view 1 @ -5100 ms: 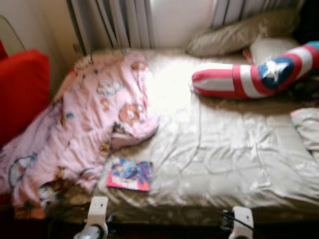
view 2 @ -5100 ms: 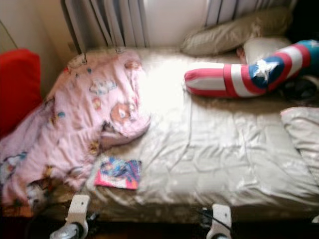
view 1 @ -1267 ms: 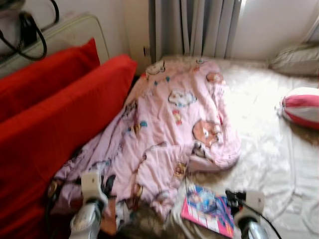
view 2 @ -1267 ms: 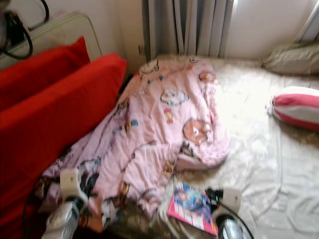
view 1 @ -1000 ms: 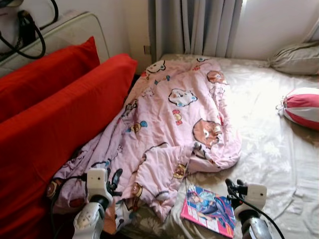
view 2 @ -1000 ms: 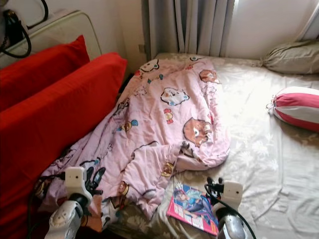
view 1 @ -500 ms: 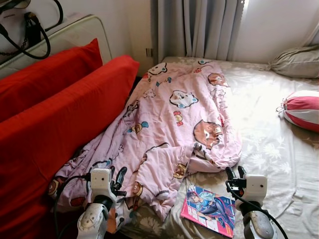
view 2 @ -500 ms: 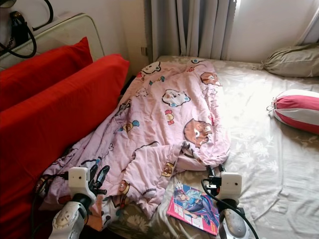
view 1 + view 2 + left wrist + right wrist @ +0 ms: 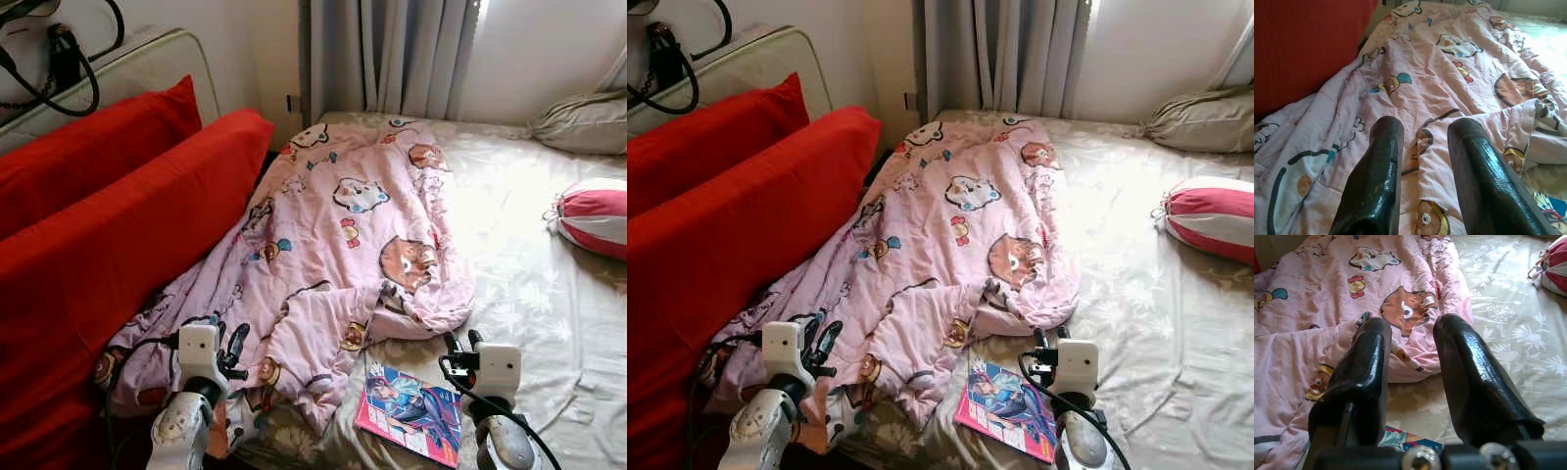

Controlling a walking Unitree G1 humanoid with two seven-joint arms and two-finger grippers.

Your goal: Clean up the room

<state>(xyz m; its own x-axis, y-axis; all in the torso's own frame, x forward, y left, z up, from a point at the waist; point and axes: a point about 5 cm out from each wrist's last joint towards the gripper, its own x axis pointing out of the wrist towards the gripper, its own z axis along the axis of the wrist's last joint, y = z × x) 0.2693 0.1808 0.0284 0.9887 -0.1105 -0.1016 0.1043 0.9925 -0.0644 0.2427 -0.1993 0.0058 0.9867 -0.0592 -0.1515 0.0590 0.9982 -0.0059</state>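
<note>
1. Across the left part of the bed (image 9: 529,294) lies the pink cartoon blanket (image 9: 343,245), rumpled, its long axis running from the curtain (image 9: 411,54) end down towards the robot. One side of it slumps against the red cushions (image 9: 108,225), and its near corner hangs off the mattress edge.

2. Along the robot's left side stand those red cushions, upright, touching the blanket's edge. A cream headboard (image 9: 147,64) with a black bag strap over it rises behind them.

3. Far up the bed, well apart from both arms, a red-and-white striped bolster (image 9: 593,215) and a grey-green pillow (image 9: 583,122) rest on the floral sheet.

4. Near the bed's front edge a colourful magazine (image 9: 411,413) lies flat, just beside the blanket's folded lower lip and just to the inner side of the right arm.

5. The left gripper (image 9: 1422,166) hovers well above the blanket's near corner, fingers parted with pink cloth visible between them, gripping nothing.

6. The right gripper (image 9: 1410,367) is likewise spread and empty, aimed at the blanket's bunched fold ahead of it, the magazine beneath.

7. My reading: the blanket lies straight ahead of both hands, but the left is already above the cloth, so it looks better placed to take that corner. The right is nearer the magazine.
</note>
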